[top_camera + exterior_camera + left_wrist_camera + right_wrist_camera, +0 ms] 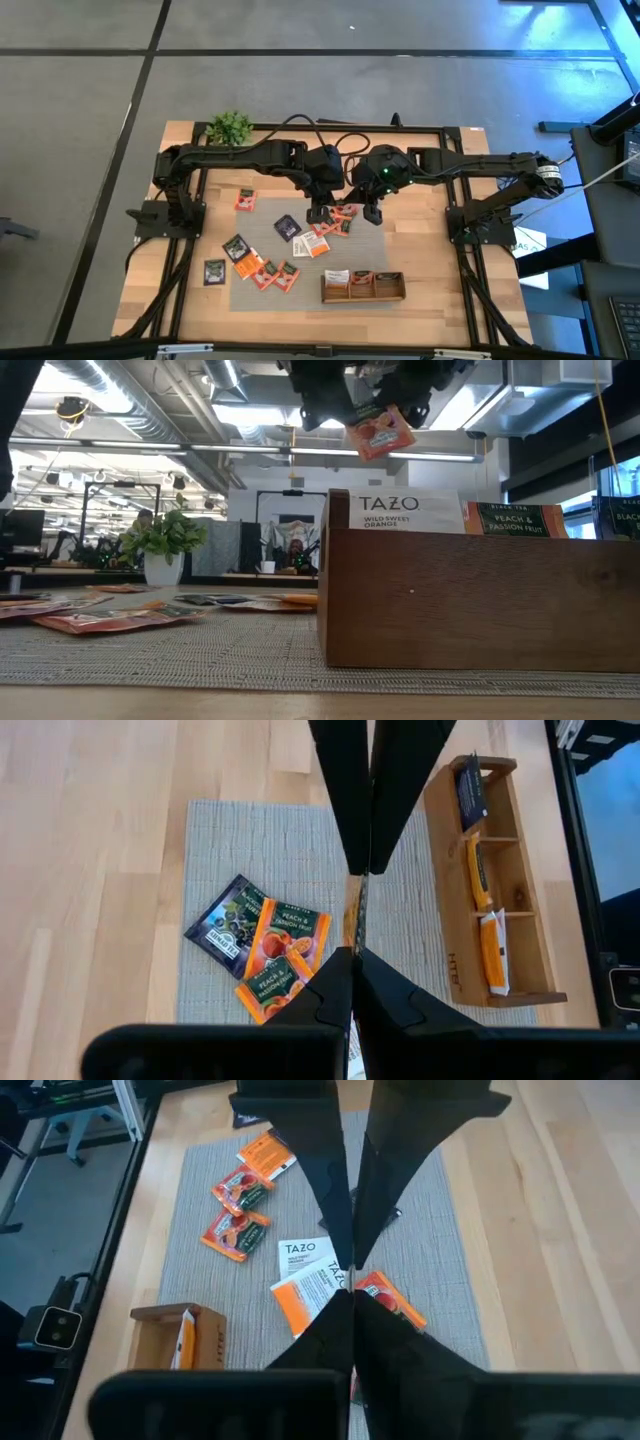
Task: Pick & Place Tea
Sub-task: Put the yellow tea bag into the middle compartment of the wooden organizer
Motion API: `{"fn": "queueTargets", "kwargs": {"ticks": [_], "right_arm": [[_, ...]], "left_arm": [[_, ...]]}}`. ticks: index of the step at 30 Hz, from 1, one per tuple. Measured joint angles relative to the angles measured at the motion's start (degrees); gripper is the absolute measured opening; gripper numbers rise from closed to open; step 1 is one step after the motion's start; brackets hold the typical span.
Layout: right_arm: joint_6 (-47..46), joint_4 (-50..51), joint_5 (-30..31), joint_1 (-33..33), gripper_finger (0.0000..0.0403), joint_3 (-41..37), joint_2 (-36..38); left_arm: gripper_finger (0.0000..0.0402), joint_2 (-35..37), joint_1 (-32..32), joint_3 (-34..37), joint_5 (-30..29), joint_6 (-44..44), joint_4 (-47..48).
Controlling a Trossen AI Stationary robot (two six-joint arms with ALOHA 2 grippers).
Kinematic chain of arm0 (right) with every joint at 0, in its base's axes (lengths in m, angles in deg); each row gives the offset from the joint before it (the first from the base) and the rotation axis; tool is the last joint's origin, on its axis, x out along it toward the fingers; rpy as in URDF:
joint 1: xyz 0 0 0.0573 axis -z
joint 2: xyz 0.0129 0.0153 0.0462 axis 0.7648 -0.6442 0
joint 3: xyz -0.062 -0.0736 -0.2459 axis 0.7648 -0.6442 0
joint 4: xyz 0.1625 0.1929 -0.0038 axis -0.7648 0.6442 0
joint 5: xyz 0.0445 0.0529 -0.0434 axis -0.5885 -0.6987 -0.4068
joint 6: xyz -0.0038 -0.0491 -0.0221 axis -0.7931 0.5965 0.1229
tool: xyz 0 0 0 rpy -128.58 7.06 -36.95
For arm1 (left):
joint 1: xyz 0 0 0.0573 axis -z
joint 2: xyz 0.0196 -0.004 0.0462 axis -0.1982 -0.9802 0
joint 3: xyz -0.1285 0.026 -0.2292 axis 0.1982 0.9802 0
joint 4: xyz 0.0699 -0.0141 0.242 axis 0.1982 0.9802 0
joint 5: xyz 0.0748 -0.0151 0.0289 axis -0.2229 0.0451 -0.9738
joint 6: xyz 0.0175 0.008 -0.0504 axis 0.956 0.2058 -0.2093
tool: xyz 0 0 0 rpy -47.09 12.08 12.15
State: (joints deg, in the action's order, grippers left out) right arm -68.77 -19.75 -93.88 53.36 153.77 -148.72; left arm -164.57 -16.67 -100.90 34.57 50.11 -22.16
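Both grippers hang close together over the far middle of the grey mat (300,270), raised above it. The left gripper (320,212) has its fingers (352,790) pressed together on the edge of an orange sachet (352,915), seen edge-on between them in the left wrist view. The right gripper (372,213) also has its fingers (330,1160) together, closed at a red-orange sachet (380,430) that the low view shows dangling tilted beneath the grippers; which gripper carries its weight cannot be told.

The remaining tea lies flat on the mat: a cluster of sachets (265,270) toward its near-left corner, a dark one (286,228) near the middle, one (245,200) on bare wood off the mat's left edge, toward its near-left corner, and more (318,240) directly under the grippers.

The tray (362,287) sits along the mat's near-right edge, its long axis parallel to the near tabletop edge, sachets already standing in its compartments. From the fingers the tray lies toward the near edge and slightly right; the right gripper is judged marginally nearer.
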Motion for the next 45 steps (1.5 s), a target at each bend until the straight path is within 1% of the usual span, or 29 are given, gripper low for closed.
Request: {"fn": "queueTargets", "kwargs": {"ticks": [4, 7, 12, 14, 17, 21, 23, 25, 28, 31, 35, 38, 40, 42, 45], "right_arm": [[0.07, 0.09, 0.31, -0.02, 0.0006, -0.02, 0.50], [-0.85, 0.40, 2.09, -0.12, 0.0007, 0.00, 1.37], [-2.70, 3.39, 2.57, -1.33, 0.0004, -0.02, 4.20], [-4.46, 4.22, 4.46, -2.82, 0.0005, -0.29, 6.06], [-7.75, 3.89, 7.93, -6.12, 0.0005, -2.74, 10.14], [-13.58, -2.37, 14.23, -12.39, 0.0005, -9.97, 17.07], [-16.13, -8.41, 17.61, -15.93, 0.0005, -15.16, 20.08], [-17.84, -16.65, 20.19, -19.68, 0.0005, -20.56, 22.37], [-18.38, -28.40, 22.85, -25.37, 0.0005, -28.38, 23.28], [-19.28, -38.46, 25.92, -30.44, 0.0005, -34.79, 22.06], [-19.29, -48.47, 33.27, -37.25, 0.0005, -40.50, 18.91], [-19.39, -49.90, 40.46, -41.29, 0.0005, -42.44, 16.90], [-19.44, -49.96, 44.17, -43.34, 0.0005, -43.09, 15.49], [-19.24, -50.36, 45.89, -44.79, 0.0005, -43.25, 14.06], [-19.46, -50.41, 45.77, -45.92, 0.0005, -43.25, 11.62]], "left_arm": [[0.0023, 0.14, 0.00, 0.00, 1.47, -0.09, 0.04], [0.0050, 0.33, 0.00, 0.00, 3.43, -0.05, -0.01], [0.0095, 1.13, -0.44, 0.03, 4.02, -0.07, 0.43], [0.0105, 2.56, -0.61, 0.75, 4.71, 0.16, -0.24], [0.0113, 5.66, -0.63, 2.66, 5.01, -0.34, -3.90], [0.0115, 10.28, 0.16, 6.80, 4.50, -2.78, -12.58], [0.0115, 12.59, 1.00, 9.63, 3.83, -4.09, -18.97], [0.0115, 14.18, 2.48, 12.56, 3.22, -4.47, -25.52], [0.0115, 15.35, 4.72, 16.11, 3.20, -4.45, -33.96], [0.0115, 15.58, 6.87, 18.25, 3.18, -4.26, -40.36], [0.0115, 15.32, 9.42, 19.52, 3.11, -4.74, -42.91], [0.0115, 15.28, 11.32, 19.54, 2.86, -6.73, -43.31], [0.0115, 15.28, 12.63, 19.54, 1.59, -8.03, -43.37], [0.0115, 15.28, 13.96, 19.54, -0.83, -8.41, -43.45], [0.0115, 15.28, 15.81, 19.54, -5.24, -8.02, -43.80]]}}
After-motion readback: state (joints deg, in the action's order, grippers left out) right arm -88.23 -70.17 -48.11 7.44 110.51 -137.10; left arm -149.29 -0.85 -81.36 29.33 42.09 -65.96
